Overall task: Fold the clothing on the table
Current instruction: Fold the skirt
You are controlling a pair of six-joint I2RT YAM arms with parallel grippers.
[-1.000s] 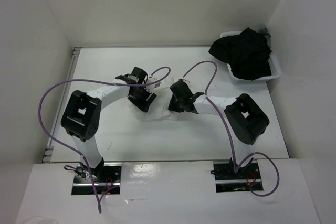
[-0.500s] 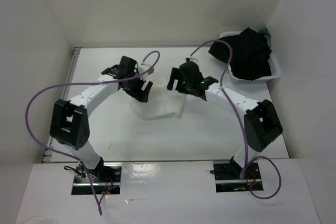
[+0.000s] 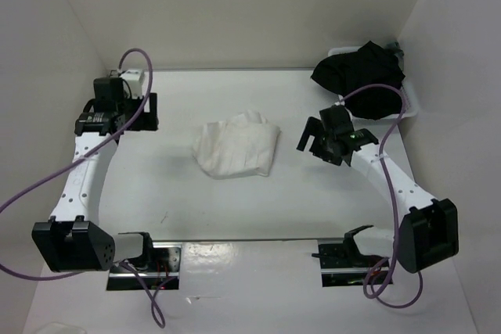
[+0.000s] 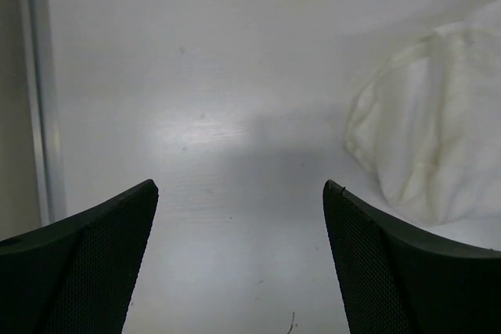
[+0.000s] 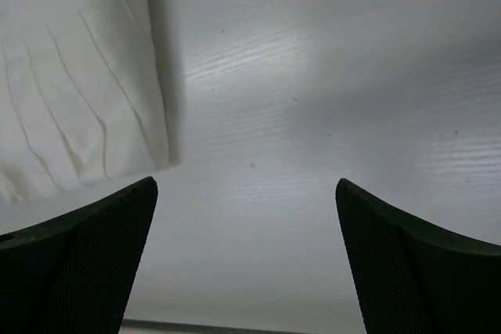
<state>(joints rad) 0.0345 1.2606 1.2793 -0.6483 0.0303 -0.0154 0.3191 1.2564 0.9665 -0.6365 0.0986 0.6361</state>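
Folded white clothing (image 3: 236,149) on table (image 3: 313,209), left pincer (image 4: 239,185) spread, right pincer (image 5: 246,181) spread

Top external: fixed, high, behind arm bases (image 3: 145,260) at 6 o'clock, looks down on whole table (image 3: 258,201). Left wrist: raised, well above table, clothing (image 4: 438,131) at 3 o'clock edge. Right wrist: lower, same clothing at 10 o'clock. All three views share clothing.
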